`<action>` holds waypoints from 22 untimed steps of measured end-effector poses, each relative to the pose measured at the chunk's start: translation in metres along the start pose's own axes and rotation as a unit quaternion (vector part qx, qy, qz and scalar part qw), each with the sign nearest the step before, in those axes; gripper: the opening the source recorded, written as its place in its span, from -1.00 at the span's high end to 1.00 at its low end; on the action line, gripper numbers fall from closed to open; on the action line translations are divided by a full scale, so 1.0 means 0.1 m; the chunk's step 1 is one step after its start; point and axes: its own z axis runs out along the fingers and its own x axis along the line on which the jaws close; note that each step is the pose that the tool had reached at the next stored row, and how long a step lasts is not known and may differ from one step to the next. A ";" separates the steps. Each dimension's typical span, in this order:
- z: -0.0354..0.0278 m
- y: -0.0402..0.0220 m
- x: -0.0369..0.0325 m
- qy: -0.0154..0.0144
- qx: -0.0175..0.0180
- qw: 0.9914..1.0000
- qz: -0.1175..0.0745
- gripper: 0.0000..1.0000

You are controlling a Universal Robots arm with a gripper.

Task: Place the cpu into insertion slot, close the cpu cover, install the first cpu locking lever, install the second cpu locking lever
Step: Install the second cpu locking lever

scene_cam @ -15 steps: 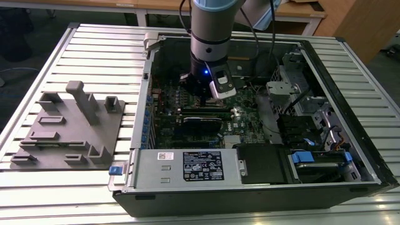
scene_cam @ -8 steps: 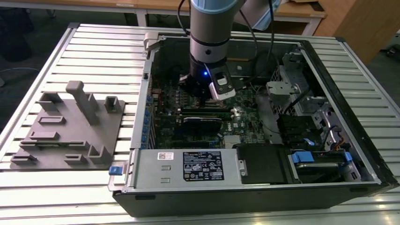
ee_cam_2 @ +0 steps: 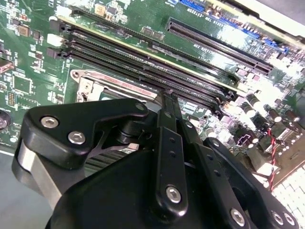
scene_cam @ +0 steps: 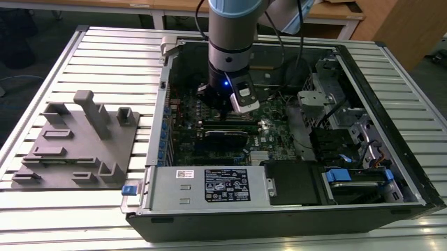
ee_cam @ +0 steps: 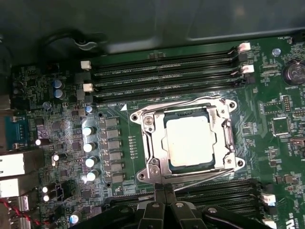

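CPU work here sits inside an open computer case (scene_cam: pixel 391 172) lying on a slatted metal table (scene_cam: pixel 104 57), with a grey fixture block (scene_cam: pixel 77 141) well apart on the exterior view's left. Within the case, the green motherboard (ee_cam: pixel 57 157) carries long black memory slots (ee_cam: pixel 162 71) on either side of the insertion slot (ee_cam: pixel 147 167). Next down in scale, the cpu cover (ee_cam: pixel 224 138) lies flat over the socket, its square window framing the cpu (ee_cam: pixel 190 140), whose pale metal top looks seated level inside. A thin locking lever (ee_cam: pixel 205 179) runs along the socket edge nearest the fingers, and whether it is latched I cannot tell. The gripper (ee_cam: pixel 164 191) hangs just beside that edge with its two slim fingers pressed together, holding nothing that I can see; in the second wrist view the gripper (ee_cam_2: pixel 170 98) tips reach down at the socket's rim beside the memory slots. Judging from this, the chip is in and the cover down, so the lever step appears to be in hand. Doing it well would mean pushing the wire with the closed tips, low and along the socket edge, keeping clear of the chip's top and the neighbouring slot latches.
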 end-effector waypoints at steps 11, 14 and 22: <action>0.034 -0.003 0.008 0.000 0.000 1.000 -0.001 0.80; 0.035 -0.004 0.009 0.000 0.000 1.000 -0.001 0.80; 0.073 -0.008 0.027 0.000 0.000 1.000 -0.001 0.80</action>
